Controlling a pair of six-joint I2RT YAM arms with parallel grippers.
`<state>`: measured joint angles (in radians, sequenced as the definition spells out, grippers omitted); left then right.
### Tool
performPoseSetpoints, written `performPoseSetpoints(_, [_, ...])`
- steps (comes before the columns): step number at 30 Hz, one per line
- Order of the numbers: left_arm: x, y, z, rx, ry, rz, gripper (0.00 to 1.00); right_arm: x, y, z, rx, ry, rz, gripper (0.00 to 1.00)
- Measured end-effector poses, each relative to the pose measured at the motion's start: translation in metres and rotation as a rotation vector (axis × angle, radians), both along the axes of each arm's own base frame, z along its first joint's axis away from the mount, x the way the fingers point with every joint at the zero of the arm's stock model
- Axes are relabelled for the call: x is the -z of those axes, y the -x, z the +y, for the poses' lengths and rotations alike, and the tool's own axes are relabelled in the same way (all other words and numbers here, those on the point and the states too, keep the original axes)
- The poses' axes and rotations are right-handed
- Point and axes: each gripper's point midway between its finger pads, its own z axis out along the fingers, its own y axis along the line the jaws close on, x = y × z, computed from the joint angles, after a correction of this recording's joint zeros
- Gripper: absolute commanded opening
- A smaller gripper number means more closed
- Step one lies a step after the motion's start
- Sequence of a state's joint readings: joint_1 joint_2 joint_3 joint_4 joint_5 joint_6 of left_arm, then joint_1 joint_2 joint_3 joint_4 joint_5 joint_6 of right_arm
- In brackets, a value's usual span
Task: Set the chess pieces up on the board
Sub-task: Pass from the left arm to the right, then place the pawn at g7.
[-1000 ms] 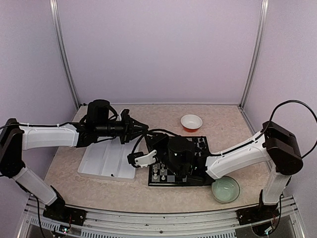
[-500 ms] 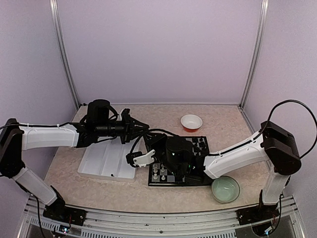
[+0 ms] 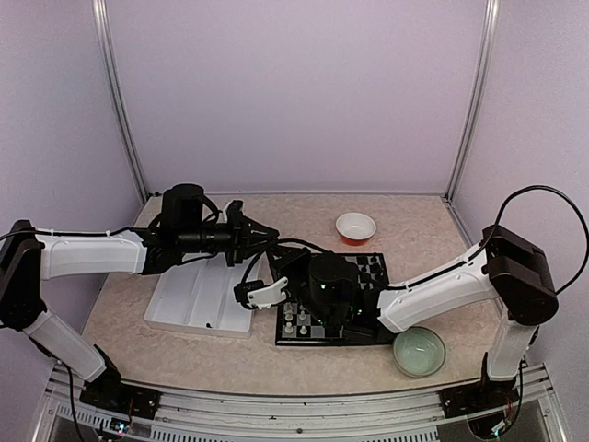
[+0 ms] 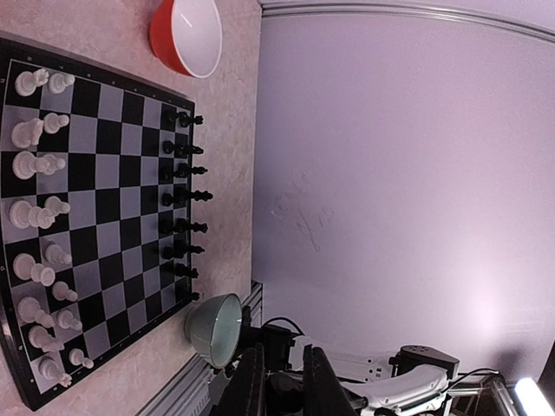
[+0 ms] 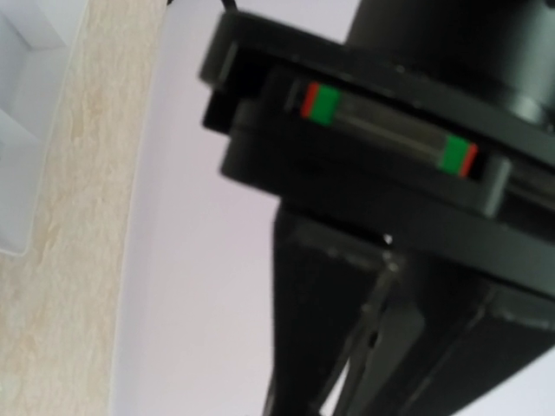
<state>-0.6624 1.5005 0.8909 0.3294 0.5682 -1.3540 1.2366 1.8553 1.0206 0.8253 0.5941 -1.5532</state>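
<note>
Over toward the middle of the table lies the board, and from where I stand it looks mostly dressed. The white pieces fill two rows along its left edge, while the black pieces stand in two rows along its right edge, with a couple of squares bare at the near end of the inner one. So I'd judge the job has come to the black side's second row. The left gripper hangs just beyond the board's far left corner, looking across it, its fingers pinched nearly together with only a slim gap; I can make out nothing between them. The right arm reaches clean across the board, and the right gripper sits at the board's left edge, beside the white tray. Its own camera is filled with a blurred black housing, so whether it is clenched or released I cannot tell. A red bowl sits beyond the board's far edge and a green bowl at its near right corner. Where the spare black pieces are I can't see. Next, I'd guess, one must be found and stood upright on a bare square in the inner black row, without brushing its neighbours.
</note>
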Motion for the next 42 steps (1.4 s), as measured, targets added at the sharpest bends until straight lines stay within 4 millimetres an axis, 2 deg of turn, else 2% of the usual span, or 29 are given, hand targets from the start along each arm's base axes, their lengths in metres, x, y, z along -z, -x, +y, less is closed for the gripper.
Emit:
performPoseSetpoints(3, [-0.003, -0.001, 0.000, -0.001, 0.010, -0.007, 0.13, -0.001, -0.002, -0.001, 0.006, -0.001, -0.005, 0.03])
performPoseSetpoints(5, [-0.003, -0.001, 0.000, -0.002, 0.012, -0.007, 0.18, -0.001, -0.002, -0.001, 0.005, 0.000, -0.005, 0.00])
performPoseSetpoints(12, [0.004, -0.004, 0.000, 0.006, 0.000, -0.001, 0.33, 0.005, -0.001, 0.000, -0.002, 0.009, 0.018, 0.00])
performPoseSetpoints(15, [0.012, -0.006, 0.004, 0.010, -0.023, 0.002, 0.36, 0.010, -0.001, 0.000, -0.002, 0.001, 0.049, 0.00])
performPoseSetpoints(20, [0.027, -0.021, 0.023, -0.020, -0.091, -0.016, 0.36, 0.030, 0.000, 0.005, -0.002, 0.008, 0.195, 0.00])
performPoseSetpoints(27, [0.041, -0.046, 0.058, -0.084, -0.205, -0.062, 0.36, 0.043, 0.005, 0.002, -0.006, -0.061, 0.572, 0.00])
performPoseSetpoints(32, [0.044, -0.051, 0.066, -0.088, -0.256, -0.085, 0.37, 0.039, -0.011, -0.024, 0.016, -0.166, 0.875, 0.00])
performPoseSetpoints(39, [0.038, -0.048, 0.071, -0.084, -0.288, -0.117, 0.37, 0.027, -0.044, -0.092, 0.047, -0.382, 1.261, 0.00])
performPoseSetpoints(42, [0.034, -0.046, 0.073, -0.084, -0.298, -0.131, 0.37, 0.034, -0.043, -0.114, 0.053, -0.436, 1.386, 0.00])
